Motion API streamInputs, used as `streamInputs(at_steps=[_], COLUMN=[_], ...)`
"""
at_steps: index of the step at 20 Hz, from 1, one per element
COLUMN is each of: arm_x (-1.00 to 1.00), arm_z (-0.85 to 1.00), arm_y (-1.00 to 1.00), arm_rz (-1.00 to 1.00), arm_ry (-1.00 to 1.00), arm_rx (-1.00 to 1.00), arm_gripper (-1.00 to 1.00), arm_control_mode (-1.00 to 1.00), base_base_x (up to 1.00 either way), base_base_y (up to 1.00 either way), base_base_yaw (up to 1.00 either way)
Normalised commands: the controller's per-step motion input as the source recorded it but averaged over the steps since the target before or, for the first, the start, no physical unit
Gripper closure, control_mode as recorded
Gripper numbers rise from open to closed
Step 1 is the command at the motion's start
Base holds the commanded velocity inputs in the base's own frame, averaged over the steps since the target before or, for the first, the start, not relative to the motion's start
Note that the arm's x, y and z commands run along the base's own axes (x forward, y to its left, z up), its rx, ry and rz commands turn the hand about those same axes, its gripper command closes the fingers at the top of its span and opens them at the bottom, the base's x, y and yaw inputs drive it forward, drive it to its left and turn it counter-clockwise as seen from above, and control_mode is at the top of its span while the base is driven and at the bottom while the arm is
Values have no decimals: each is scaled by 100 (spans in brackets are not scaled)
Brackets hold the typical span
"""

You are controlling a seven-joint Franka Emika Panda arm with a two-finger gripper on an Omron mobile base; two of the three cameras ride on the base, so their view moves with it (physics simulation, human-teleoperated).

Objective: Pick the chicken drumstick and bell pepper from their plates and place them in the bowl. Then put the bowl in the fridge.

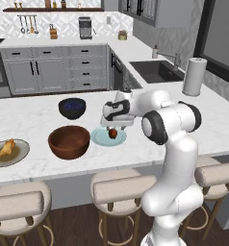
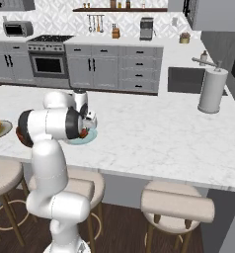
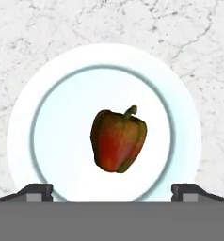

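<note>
1. The desk [image 1: 39, 115] is a long white marble surface that carries all the task's things; three padded stools [image 1: 114, 190] stand along its near edge.
2. The robot arm [image 1: 171, 144] rises at the near side of the desk and bends over it toward the teal plate.
3. A paper towel roll [image 1: 194, 77] stands upright on the far right of the desk, near the sink [image 1: 155, 69].
4. The wooden bowl [image 1: 69, 141], reddish-brown and deep, sits on the desk between the two plates, just beside the teal one. Nothing shows inside it.
5. A smaller dark blue bowl [image 1: 72, 107] stands behind the wooden bowl, apart from it.
6. The grey plate [image 1: 20, 156] lies at the left edge of the left base view, well apart from the arm.
7. The teal plate [image 1: 101, 138] lies to the right of the wooden bowl; in the hand view it is a pale round disc [image 3: 52, 117] under the camera.
8. The claw [image 1: 115, 124] hangs right above the teal plate, fingers spread wide and released, grasping nothing. In the hand view its tips [image 3: 36, 192] stand far apart at either side of the plate's lower rim, clear of the pepper.
9. The chicken drumstick [image 1: 6, 149], golden-tan, rests on the grey plate.
10. The bell pepper [image 3: 117, 140], red with green shading and a short stem, lies near the middle of the teal plate, between the spread fingers but untouched.
</note>
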Motion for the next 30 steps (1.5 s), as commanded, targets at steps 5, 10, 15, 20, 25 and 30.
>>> streamInputs(at_steps=[5, 10, 15, 20, 25, 30], arm_x=[26, 22, 14, -19, -85, -95], arm_z=[-55, -32, -33, -3, 44, 98], arm_y=[4, 0, 1, 0, 13, 12], arm_rz=[0, 0, 0, -4, -10, 0], arm_ry=[0, 0, 0, 1, 3, -7], arm_rx=[0, 0, 0, 0, 6, 0], arm_gripper=[-100, -100, 100, 100, 100, 100], arm_control_mode=[-100, -100, -100, -100, -100, -100], base_base_x=[0, 0, 0, 0, 0, 0], base_base_y=[0, 0, 0, 0, 0, 0], base_base_yaw=[0, 0, 0, 0, 0, 0])
